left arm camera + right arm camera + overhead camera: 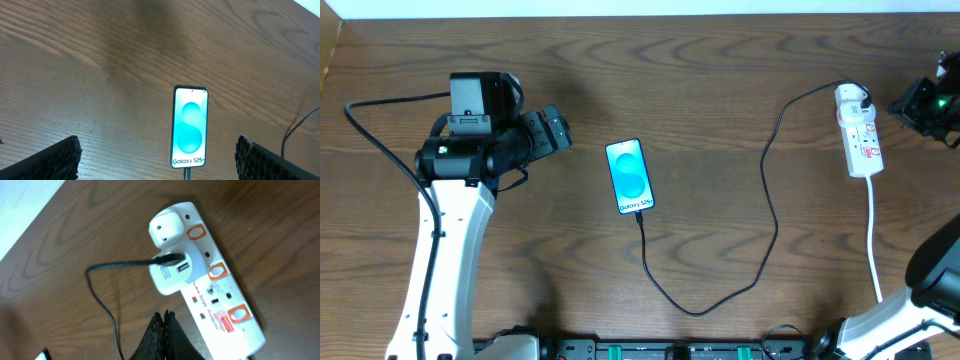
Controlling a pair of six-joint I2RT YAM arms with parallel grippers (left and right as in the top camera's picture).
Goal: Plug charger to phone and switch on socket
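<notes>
Finding the phone point(628, 176) lying flat near the middle of the wooden table point(720, 60), screen facing up and glowing bright blue, with "Galaxy S25" in dark letters at its lower end. Following the charger point(122, 265) from there: thin black cable meeting the bottom edge of the phone, running toward the front edge of the table, bending in a wide loop and climbing to the right side. Ending in a white plug point(170, 275), sitting in the socket point(222, 297) near one end, with the black cable entering the plug from the top. Finding the socket lying on the right part of the table, well apart from the phone, its white cord point(873, 240) trailing toward the front edge. Showing three orange-framed switches along one side; not being able to tell from these views whether any is pressed on.

Holding the left gripper point(157, 159) wide open above the table, gripping nothing, the dark ribbed fingers point(60, 160) framing the phone in the left wrist view without touching it; in the overhead view standing to the left of the phone, with bare wood between. Holding the right gripper point(163, 322) fully closed, pads pressed together with nothing between them, hovering just beside the plug end of the socket, tips pointing toward the plug.
</notes>
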